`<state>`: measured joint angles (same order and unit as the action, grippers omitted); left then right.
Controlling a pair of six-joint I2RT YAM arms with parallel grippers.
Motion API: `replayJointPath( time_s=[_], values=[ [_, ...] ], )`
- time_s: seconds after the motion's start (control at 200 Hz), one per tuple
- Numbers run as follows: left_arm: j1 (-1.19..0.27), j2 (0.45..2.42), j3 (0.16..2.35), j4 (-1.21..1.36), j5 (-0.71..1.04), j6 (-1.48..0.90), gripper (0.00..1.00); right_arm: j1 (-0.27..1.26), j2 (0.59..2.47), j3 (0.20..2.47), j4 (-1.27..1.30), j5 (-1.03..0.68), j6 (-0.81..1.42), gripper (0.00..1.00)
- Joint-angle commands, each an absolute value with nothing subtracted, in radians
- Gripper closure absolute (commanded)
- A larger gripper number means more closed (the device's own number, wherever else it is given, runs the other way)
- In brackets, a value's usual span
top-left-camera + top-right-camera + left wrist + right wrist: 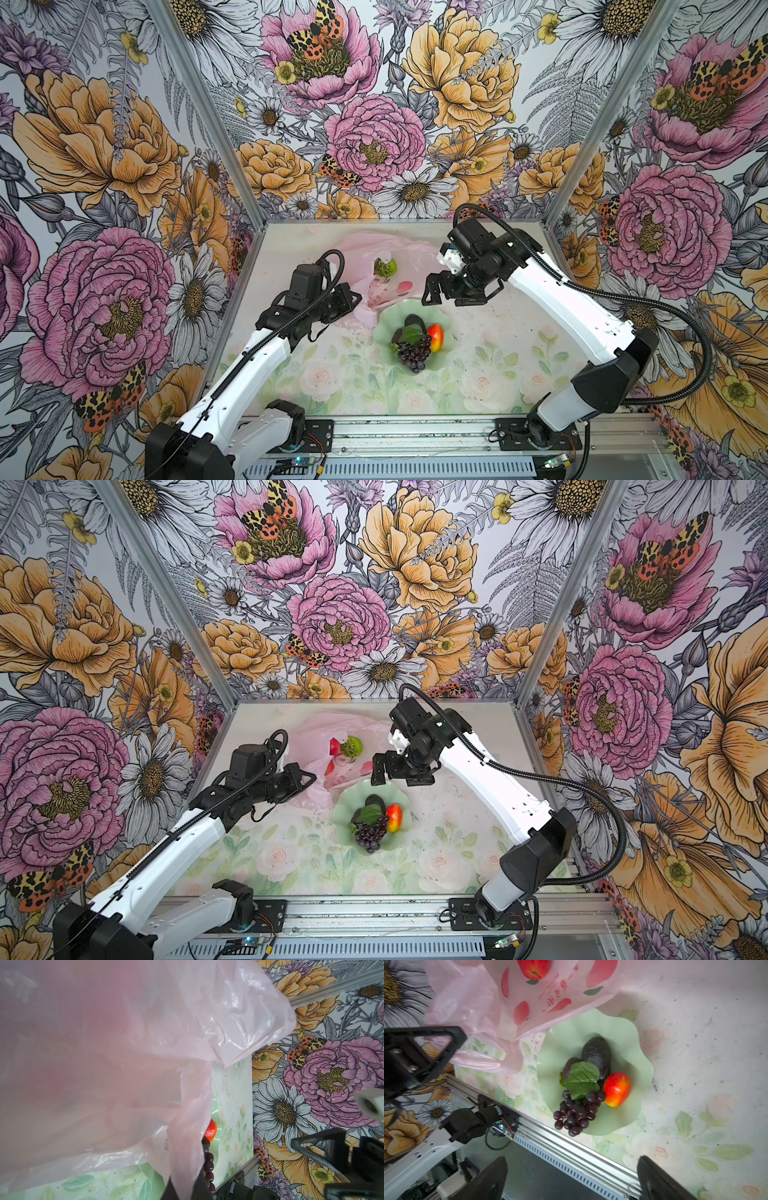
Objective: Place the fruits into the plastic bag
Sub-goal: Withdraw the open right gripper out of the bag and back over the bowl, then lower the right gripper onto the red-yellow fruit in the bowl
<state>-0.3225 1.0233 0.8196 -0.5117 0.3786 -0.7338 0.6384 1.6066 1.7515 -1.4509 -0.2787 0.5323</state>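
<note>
Left tool (355,298) pinched bag (374,249) edge; right tool (453,296) hung spread, empty, over dish (629,1043). Best move looked like a straight drop onto red fruit (617,1088), clear of grapes (575,1111).

plastic bag (554,995), red printed characters, too small to read

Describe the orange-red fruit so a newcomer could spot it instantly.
Find the pale green scalloped dish mid-table, in front of the pink plastic bag. On it, beside the dark grape bunch, lies the orange-red fruit: the only bright, smooth piece there.
</note>
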Motion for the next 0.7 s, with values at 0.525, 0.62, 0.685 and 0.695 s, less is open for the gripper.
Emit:
replayJointPath(
  time_s=[0.525, 0.62, 0.685, 0.695],
  values=[
    [-0.306, 0.983, 0.789, -0.502, 0.381, -0.735, 1.0, 0.811, 1.742, 1.685, -1.449, -0.158, 0.52, 0.05],
    [-0.306, 0.977, 0.782, -0.503, 0.382, -0.741, 1.0, 0.799, 1.748, 1.659, -1.408, -0.164, 0.534, 0.11],
    [-0.306, 0.972, 0.778, -0.503, 0.381, -0.744, 1.0, 0.784, 1.749, 1.639, -1.378, -0.181, 0.547, 0.15],
    [-0.306, 0.971, 0.776, -0.503, 0.381, -0.745, 1.0, 0.772, 1.748, 1.637, -1.375, -0.182, 0.548, 0.16]
  ],
)
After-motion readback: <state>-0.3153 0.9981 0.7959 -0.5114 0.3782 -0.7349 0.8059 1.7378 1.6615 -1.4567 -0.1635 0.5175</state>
